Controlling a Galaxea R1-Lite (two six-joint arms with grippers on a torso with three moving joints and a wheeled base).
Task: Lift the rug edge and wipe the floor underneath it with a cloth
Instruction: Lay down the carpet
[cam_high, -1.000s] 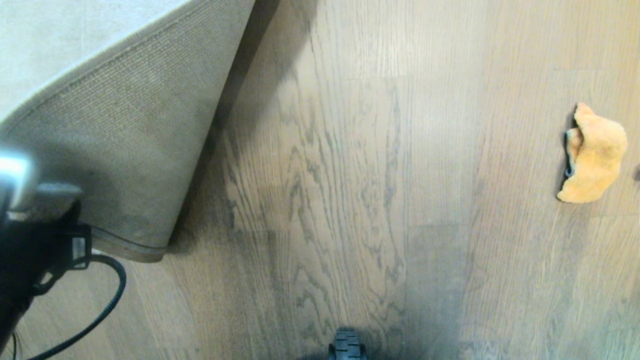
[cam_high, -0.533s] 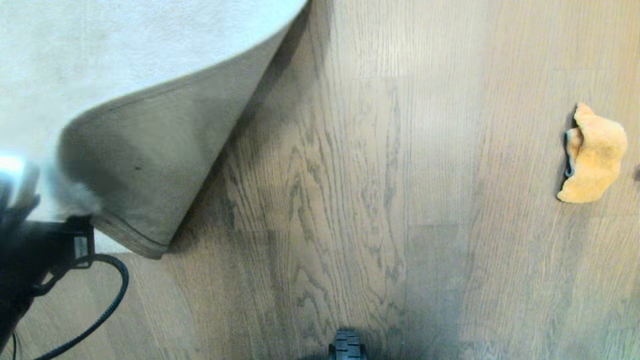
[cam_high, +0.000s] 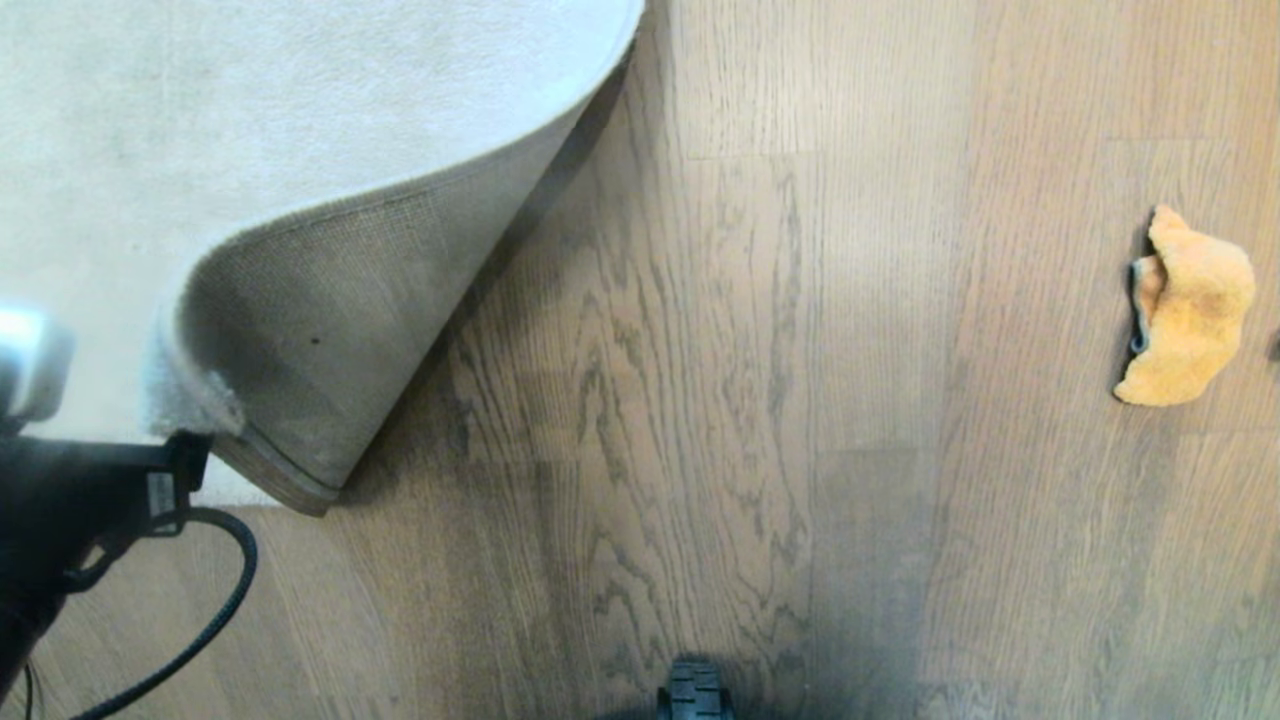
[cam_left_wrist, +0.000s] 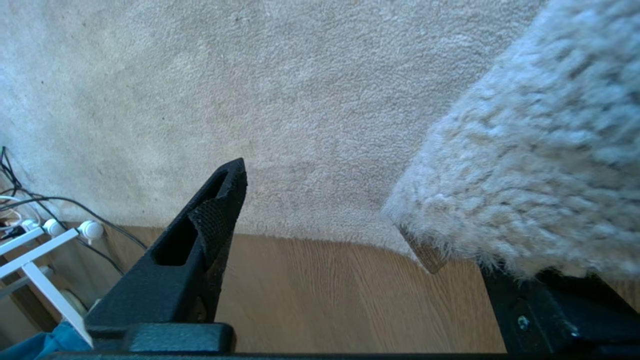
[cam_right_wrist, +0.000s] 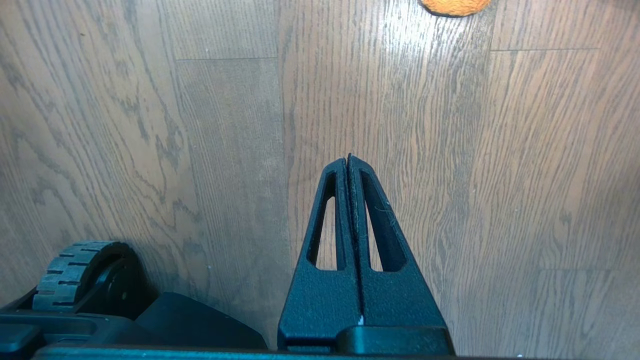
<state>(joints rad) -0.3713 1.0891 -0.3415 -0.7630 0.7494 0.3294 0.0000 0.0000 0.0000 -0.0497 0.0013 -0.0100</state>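
Your left gripper (cam_left_wrist: 350, 210) has its jaws spread wide and grips nothing: the rug edge (cam_high: 300, 330) is folded back on itself, mesh backing up, with the fluffy corner draped against one finger in the left wrist view, the other finger standing free over the pile. Judging from this, the fold is being let go, so draw that gripper back slowly and straight away from the corner; a snag on the pile could drag the flap flat over the floor (cam_high: 700, 400). The flap looks only loosely curled, so watch whether it holds. The cloth (cam_high: 1190, 310) lies crumpled on the bare planks well to the right, far from the rug. Your right gripper (cam_right_wrist: 348, 162) is closed tight and empty, hovering over the wood near the base wheel (cam_right_wrist: 75, 270). Between rug and cloth the planks offer wide room; the bound rim nearest you is the edge to avoid.
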